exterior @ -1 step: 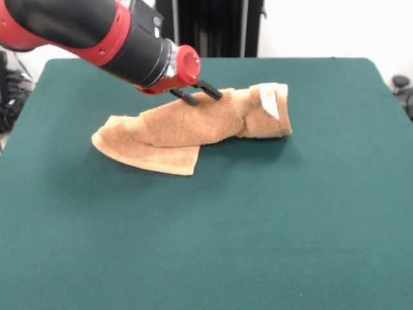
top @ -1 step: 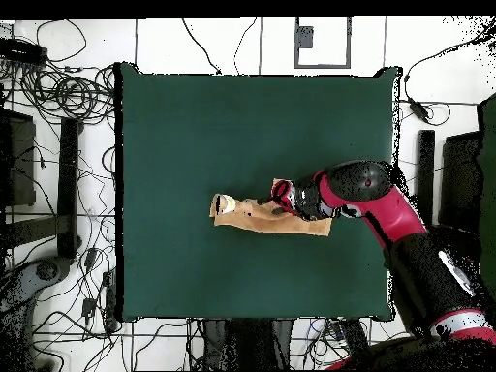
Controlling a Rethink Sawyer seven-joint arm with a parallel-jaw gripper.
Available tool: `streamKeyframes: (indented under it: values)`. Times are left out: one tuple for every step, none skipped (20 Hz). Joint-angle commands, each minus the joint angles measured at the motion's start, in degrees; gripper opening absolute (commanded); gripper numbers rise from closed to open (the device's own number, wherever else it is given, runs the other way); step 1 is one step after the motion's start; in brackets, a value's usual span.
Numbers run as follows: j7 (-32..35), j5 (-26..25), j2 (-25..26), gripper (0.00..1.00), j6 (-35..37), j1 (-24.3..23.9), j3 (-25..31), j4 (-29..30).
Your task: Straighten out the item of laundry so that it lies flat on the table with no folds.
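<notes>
The item of laundry [exterior @ -1 step: 193, 126], an orange-tan towel, lies crumpled and folded over itself near the middle of the green table [exterior @ -1 step: 271, 219]. One layer juts out flat at its front left, and a white tag [exterior @ -1 step: 271, 101] shows at its right end. My gripper [exterior @ -1 step: 198, 94] hangs at the towel's far top edge, its two black fingers [exterior @ -1 step: 188, 98] spread apart and open, just touching the cloth's ridge. In the overhead view the towel [top @ -1 step: 254, 217] is a narrow strip, and the gripper [top @ -1 step: 275, 203] reaches over its right part from the right.
The red and black arm [exterior @ -1 step: 97, 32] slants in from the upper left. Beyond the table [top @ -1 step: 194, 116] edges lie cables [top @ -1 step: 58, 92] and equipment on the floor. Dark stands rise behind the far edge [exterior @ -1 step: 213, 26].
</notes>
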Motion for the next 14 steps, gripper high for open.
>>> streamKeyframes:
  values:
    - [18.52, 5.15, -3.63, 1.0, 10.78, 4.65, -3.76, 6.6]
    - [18.86, 5.55, -3.95, 1.0, 11.54, 5.0, -4.15, 6.56]
    - [19.49, 6.12, -4.03, 1.0, 12.91, 5.38, -4.51, 6.12]
    - [19.49, 6.56, -4.09, 1.0, 13.33, 5.68, -4.85, 5.99]
    - [19.55, 6.95, -4.09, 1.0, 13.91, 5.83, -5.11, 5.85]
    - [19.6, 7.35, -4.1, 1.0, 14.5, 5.99, -5.38, 5.71]
    - [19.83, 7.88, -4.14, 1.0, 15.72, 5.99, -5.73, 5.58]
    - [19.82, 8.26, -4.18, 1.0, 16.15, 6.2, -5.97, 5.45]
    - [20.02, 8.5, -4.28, 1.0, 17.12, 6.36, -6.32, 4.8]
    - [20.07, 8.86, -4.45, 1.0, 17.57, 6.59, -6.53, 4.6]
    - [19.95, 8.89, -4.93, 1.0, 17.66, 6.81, -6.85, 4.46]
    - [19.67, 8.85, -5.04, 1.0, 17.45, 7.06, -7.05, 3.94]
    - [18.1, 7.84, -4.62, 1.0, 15.51, 7.33, -7.12, 2.23]
    - [16.53, 6.82, -4.2, 1.0, 13.57, 7.6, -7.19, 0.51]
